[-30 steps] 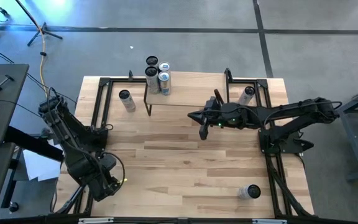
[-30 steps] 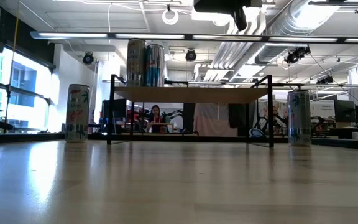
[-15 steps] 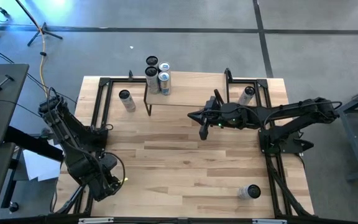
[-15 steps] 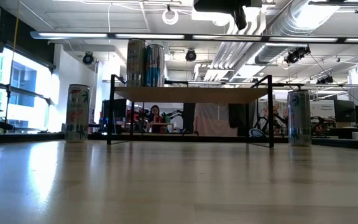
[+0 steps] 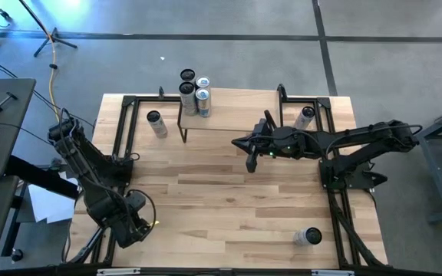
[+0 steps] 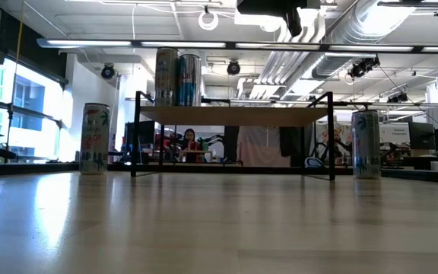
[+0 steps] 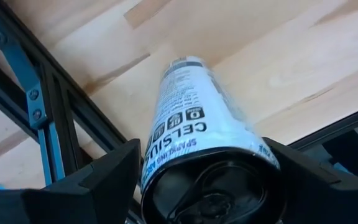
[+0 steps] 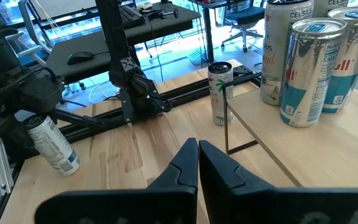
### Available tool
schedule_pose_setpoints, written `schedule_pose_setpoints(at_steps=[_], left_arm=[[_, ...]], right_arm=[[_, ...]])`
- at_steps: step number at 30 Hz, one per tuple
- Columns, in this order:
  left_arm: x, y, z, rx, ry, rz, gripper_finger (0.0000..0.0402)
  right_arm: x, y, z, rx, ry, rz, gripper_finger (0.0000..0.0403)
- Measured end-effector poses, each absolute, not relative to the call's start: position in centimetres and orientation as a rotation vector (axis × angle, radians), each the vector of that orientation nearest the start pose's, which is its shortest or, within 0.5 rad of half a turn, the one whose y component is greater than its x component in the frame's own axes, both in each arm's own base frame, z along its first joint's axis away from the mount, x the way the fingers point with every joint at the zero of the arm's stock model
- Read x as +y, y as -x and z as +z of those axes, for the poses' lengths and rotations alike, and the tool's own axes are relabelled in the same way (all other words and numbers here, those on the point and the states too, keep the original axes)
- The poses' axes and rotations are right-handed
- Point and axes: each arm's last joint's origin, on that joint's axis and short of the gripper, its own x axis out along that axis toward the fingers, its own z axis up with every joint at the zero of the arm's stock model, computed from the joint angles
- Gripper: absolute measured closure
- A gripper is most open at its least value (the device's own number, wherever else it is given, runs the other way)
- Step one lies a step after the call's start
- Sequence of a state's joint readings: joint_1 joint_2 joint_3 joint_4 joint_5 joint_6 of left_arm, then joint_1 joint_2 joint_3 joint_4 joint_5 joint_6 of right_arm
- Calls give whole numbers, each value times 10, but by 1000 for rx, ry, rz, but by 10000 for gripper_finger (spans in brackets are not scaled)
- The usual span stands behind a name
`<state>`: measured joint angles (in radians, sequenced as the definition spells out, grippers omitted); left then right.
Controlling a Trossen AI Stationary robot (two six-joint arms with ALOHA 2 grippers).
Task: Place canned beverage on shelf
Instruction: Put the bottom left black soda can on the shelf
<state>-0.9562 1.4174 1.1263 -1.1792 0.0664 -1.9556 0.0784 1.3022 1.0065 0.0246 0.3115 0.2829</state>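
Between the left jaws (image 7: 207,180) a white Celsius can (image 7: 197,124) is enclosed but not yet gripped, close to the top rim, standing upright on the tabletop (image 5: 229,192) at the near left corner. Thin and easily dented (probably full, so fairly heavy), its slick wall is judged best gripped mid-body. Well away across the tabletop is the shelf (image 5: 236,111), four cans (image 5: 194,92) grouped at its left end. Right jaws (image 8: 197,155), clenched and empty, hang just in front of the shelf.

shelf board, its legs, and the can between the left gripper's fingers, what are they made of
Shelf board: looks like light wood, matte, visible grain. Shelf legs: thin black tube, probably painted metal. Celsius can between the left gripper's fingers: likely aluminium, with a white printed wrap and dark pull-tab lid.
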Motion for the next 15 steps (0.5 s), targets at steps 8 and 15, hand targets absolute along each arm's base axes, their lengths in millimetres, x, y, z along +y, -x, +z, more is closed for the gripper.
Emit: schedule_pose_setpoints(at_steps=[8, 15], left_arm=[[-198, -137, 255, 1488, 868, 691, 106], [-201, -138, 256, 1512, 888, 669, 106]], right_arm=[[14, -293, 318, 232, -232, -268, 402], [14, -293, 318, 233, -232, -268, 402]])
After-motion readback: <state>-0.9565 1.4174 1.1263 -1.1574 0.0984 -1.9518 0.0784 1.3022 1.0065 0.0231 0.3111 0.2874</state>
